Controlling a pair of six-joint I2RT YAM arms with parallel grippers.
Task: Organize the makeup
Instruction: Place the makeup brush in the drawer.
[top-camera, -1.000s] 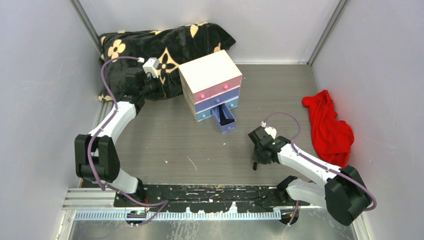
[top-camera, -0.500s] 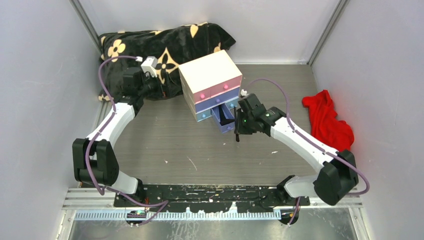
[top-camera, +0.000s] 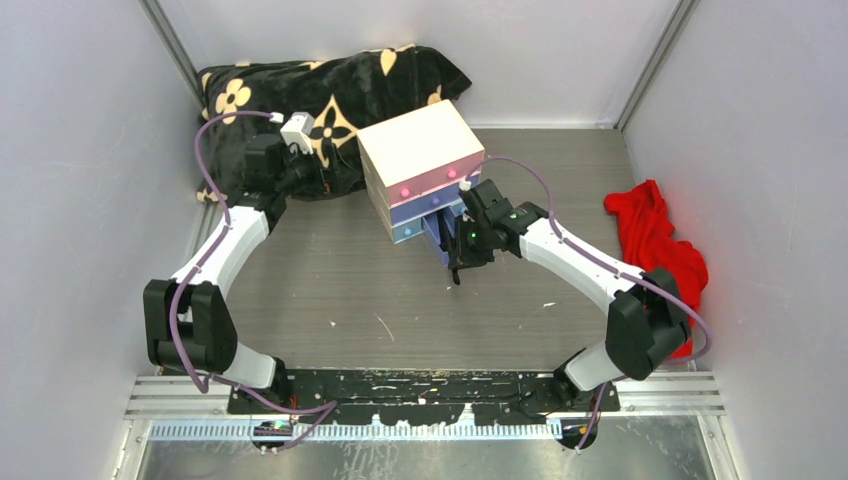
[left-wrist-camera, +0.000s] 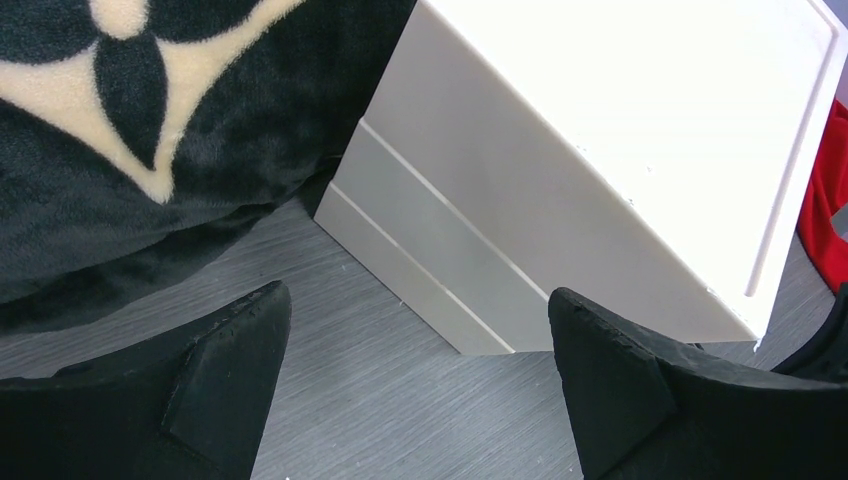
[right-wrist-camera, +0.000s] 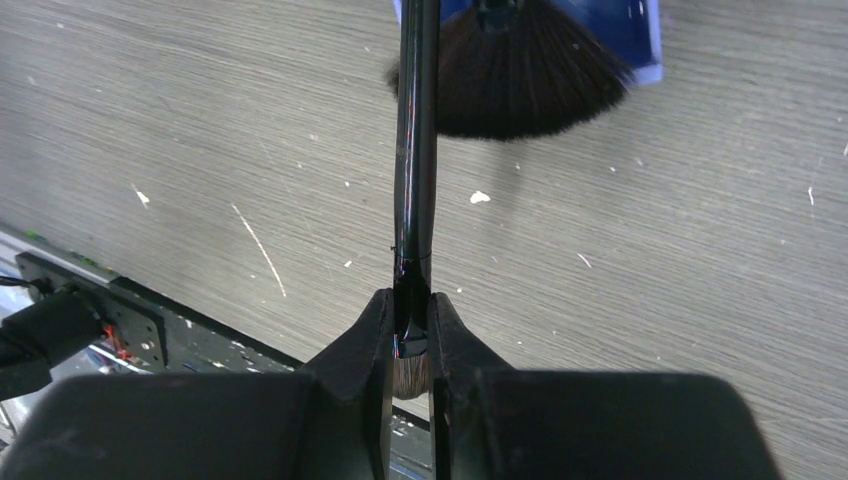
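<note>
At open drawer (top-camera: 437, 240), right arm (top-camera: 575, 262) outstretched

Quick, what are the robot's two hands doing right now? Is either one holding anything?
Left hand: open, holding nothing.
Right hand: closed on a black-handled makeup brush.
</note>
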